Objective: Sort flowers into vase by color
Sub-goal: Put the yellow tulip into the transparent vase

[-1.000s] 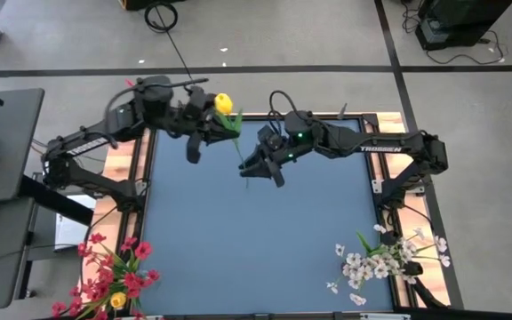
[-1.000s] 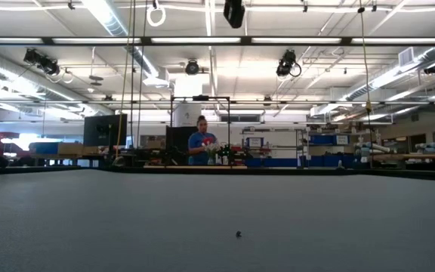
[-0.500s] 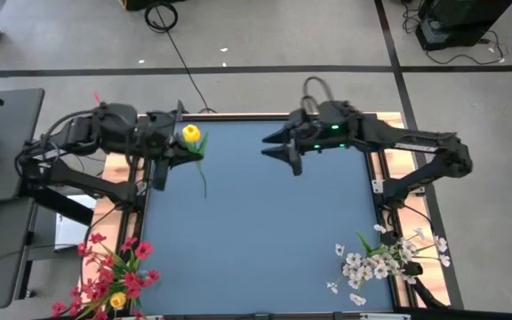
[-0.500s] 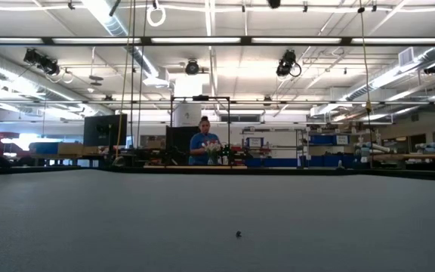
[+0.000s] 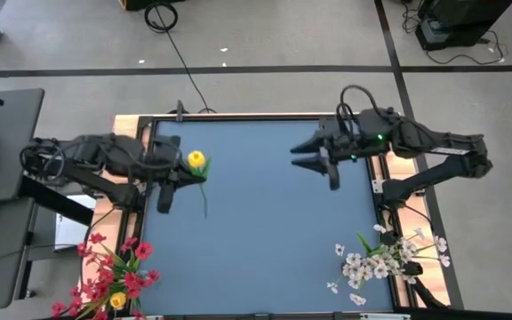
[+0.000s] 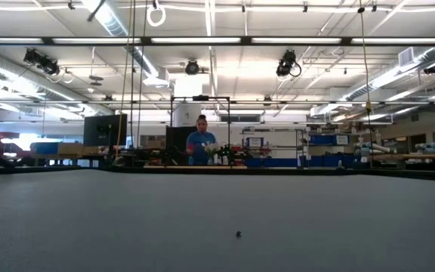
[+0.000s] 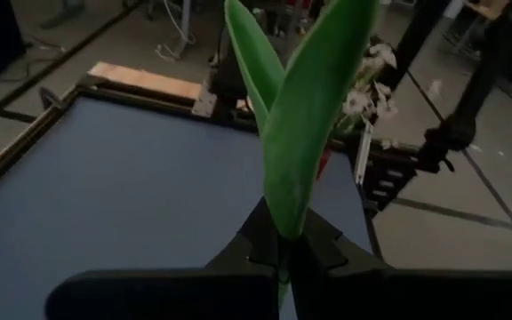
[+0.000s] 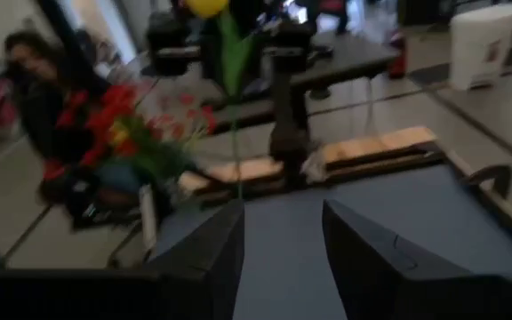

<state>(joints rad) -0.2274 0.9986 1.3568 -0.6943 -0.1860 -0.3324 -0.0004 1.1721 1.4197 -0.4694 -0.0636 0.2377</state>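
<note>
Yellow tulip (image 5: 196, 160) with a green stem and long leaves is pinched in the left pincer (image 5: 181, 174), which hangs over the counter (image 5: 256, 231) near its 10 o'clock edge. In the left wrist view, the dark fingers (image 7: 323, 244) are pressed onto the stem where the two broad leaves fork.

Right pincer (image 5: 312, 157) hangs over the counter toward 1 o'clock, well apart from the tulip. Its fingers (image 8: 367, 258) are spread, with nothing between them.

Red flowers (image 5: 114, 276), with one yellow bloom among them, stand off the counter's corner at 7 o'clock. White flowers (image 5: 385, 258) stand off the corner at 5 o'clock.

From table height, the counter surface carries only a small dark speck (image 6: 238, 233). A person (image 6: 200, 143) in a blue top stands far back in the room.
</note>
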